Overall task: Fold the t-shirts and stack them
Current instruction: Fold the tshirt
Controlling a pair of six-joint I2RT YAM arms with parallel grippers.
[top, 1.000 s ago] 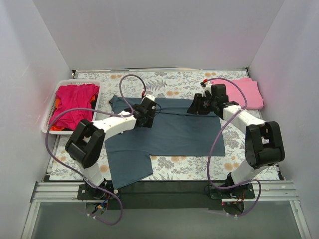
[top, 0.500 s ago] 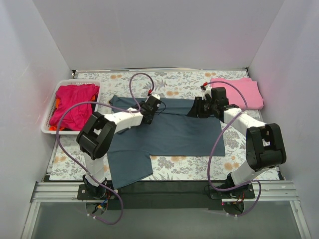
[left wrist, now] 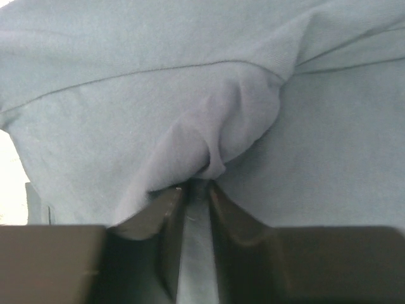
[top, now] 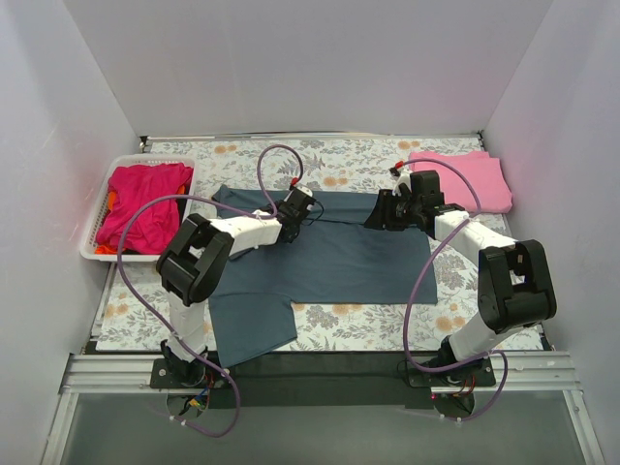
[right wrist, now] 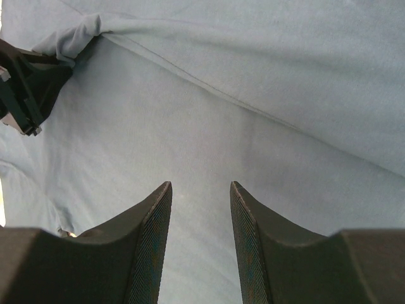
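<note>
Left wrist view: left gripper (left wrist: 196, 187) fingers closing on raised fold of blue-grey shirt (left wrist: 190, 82). Right wrist view: right gripper (right wrist: 200, 190) fingers apart above flat cloth, nothing between. Top view only: shirt spread on table (top: 339, 160); pink shirt (top: 470, 179) far right; magenta shirt (top: 145, 203) in basket (top: 95, 247), left.

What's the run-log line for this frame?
left gripper: closing on fold of blue-grey t-shirt | right gripper: open over it | pink t-shirt: lying far right
</note>
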